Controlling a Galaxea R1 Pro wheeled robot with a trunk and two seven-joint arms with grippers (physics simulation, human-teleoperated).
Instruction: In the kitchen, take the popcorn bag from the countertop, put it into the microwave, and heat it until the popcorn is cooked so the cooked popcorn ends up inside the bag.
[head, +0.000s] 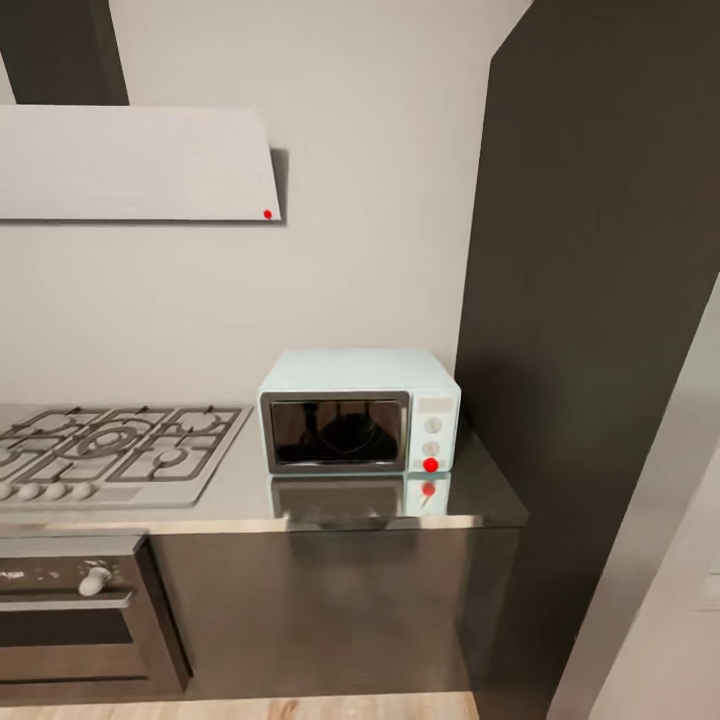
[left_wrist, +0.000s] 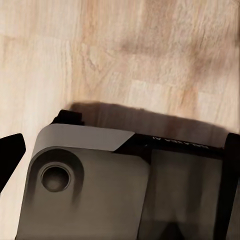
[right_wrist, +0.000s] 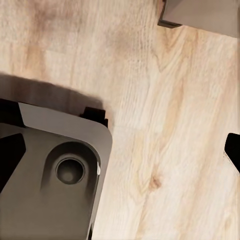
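The robot faces the counter (head: 240, 505) from a little way off, and the step in hand appears to be the approach or the search for the bag, which cannot be found on the visible part of the counter. To do it well, the robot should probably come closer squarely and look along the counter beyond the hob (head: 110, 450) before lifting an arm.

The left gripper (left_wrist: 120, 165) hangs over the wood floor (left_wrist: 150, 55) above the grey base (left_wrist: 90, 190). Only dark finger edges show, so whether it is open or closed cannot be told. The same holds for the right gripper (right_wrist: 120, 150).

The microwave (head: 358, 410) stands on the right end of the counter, just beside the hob and near the tall cabinet (head: 600, 300). It is pale mint-blue, its door is closed, and something dark shows dimly in the glass. On its white panel are knobs and a red button (head: 430, 464).
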